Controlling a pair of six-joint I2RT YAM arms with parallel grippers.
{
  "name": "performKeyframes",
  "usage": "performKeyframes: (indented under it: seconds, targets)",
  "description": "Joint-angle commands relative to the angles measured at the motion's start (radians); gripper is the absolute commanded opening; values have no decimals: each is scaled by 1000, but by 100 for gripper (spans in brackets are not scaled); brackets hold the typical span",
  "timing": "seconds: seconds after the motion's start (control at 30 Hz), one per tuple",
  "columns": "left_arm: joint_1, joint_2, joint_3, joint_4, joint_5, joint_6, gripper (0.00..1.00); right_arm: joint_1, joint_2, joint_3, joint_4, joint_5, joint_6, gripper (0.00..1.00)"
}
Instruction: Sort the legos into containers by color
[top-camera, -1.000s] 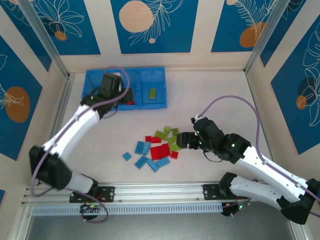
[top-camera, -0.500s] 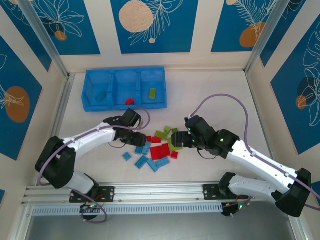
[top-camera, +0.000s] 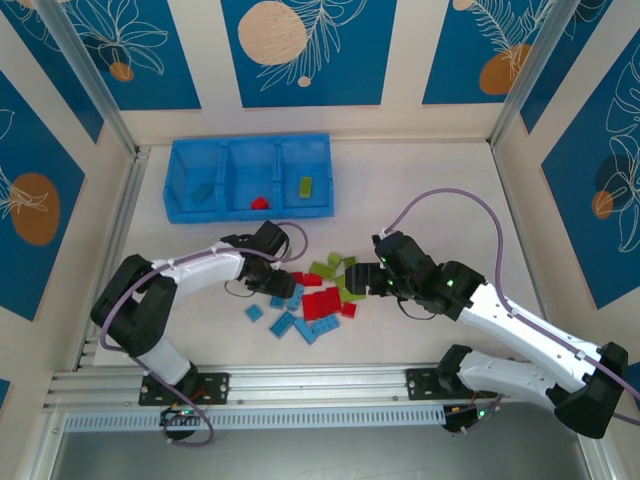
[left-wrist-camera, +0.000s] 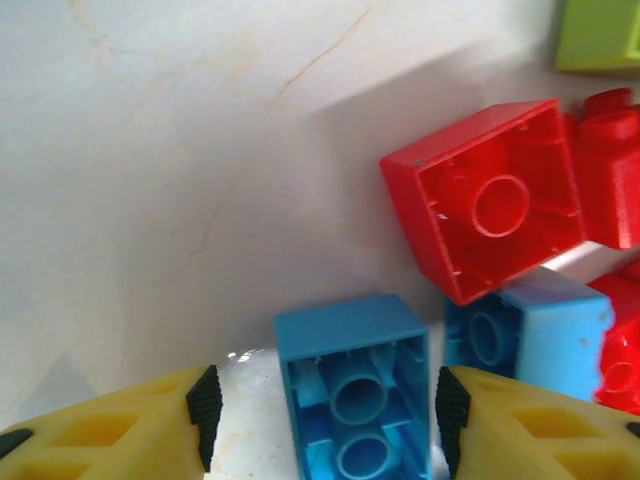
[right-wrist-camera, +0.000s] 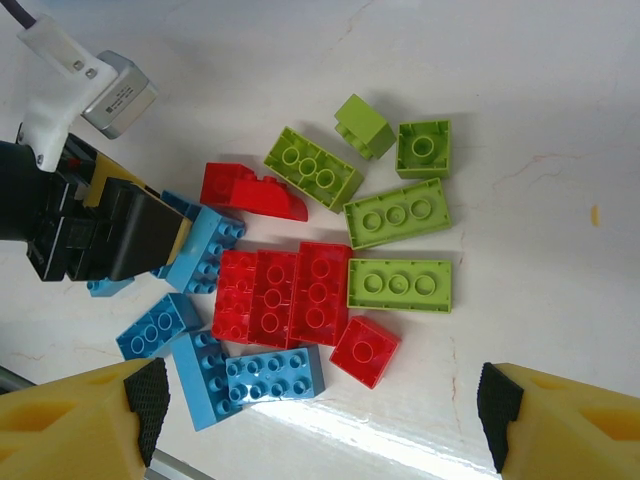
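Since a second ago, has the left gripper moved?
Yes. In the top view the left gripper has moved away from the blue tray, toward the near side; its open jaws now straddle a light blue brick.

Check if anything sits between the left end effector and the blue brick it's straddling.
Nothing visible: the blue brick lies hollow side up between the left end effector's fingers. A second blue brick crowds one finger.
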Motion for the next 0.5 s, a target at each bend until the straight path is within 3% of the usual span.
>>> performKeyframes:
  seconds: [0.0,0.13,0.27,0.37,0.47]
  targets:
    - [-7,34,-16,-50,-90,1,55,0,1,18,-14,-19,15,83]
    - [-7,-1,-35,-74,-149,-6,47,1,1,25,-19,-18,13,83]
    - [-6,-101,-37,-70,-151,-3,29,4,1,31,-17,-24,15,83]
    - [13,-223,0,-73,-141,-1,25,8,-1,40,-15,-32,18,83]
    - [86,-321,96,-86,-173,25,26,14,-2,52,8,-44,16,83]
